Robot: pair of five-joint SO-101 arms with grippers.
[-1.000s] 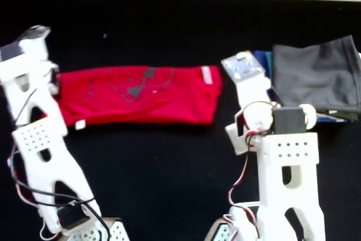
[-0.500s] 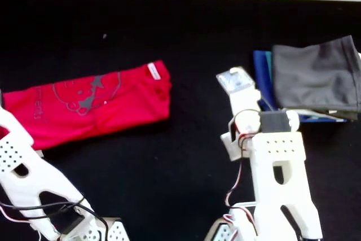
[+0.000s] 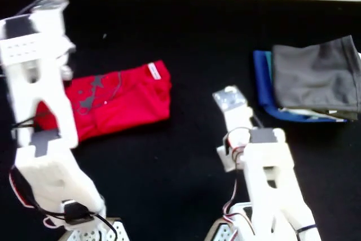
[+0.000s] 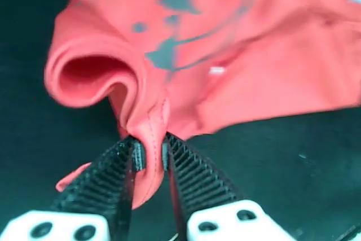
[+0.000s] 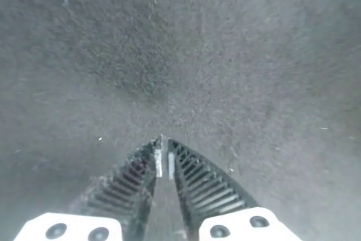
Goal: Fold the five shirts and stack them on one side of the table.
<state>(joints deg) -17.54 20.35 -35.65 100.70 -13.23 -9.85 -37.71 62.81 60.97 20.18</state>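
- The left gripper [image 4: 149,149] is clamped on a thin fold of the crumpled red printed shirt [image 3: 127,103], which lies left of centre on the black cloth table [image 3: 192,43].
- Risk: that small pinch may slip, or dragging may bunch the fabric.
- The right gripper [image 5: 162,152], closed and empty, hangs over bare cloth; the grey-topped folded stack [image 3: 316,74] hugs the right edge.

The left gripper [image 4: 149,153] pinches a bunched fold of the red shirt [image 4: 237,60] above the black table [image 4: 293,167].
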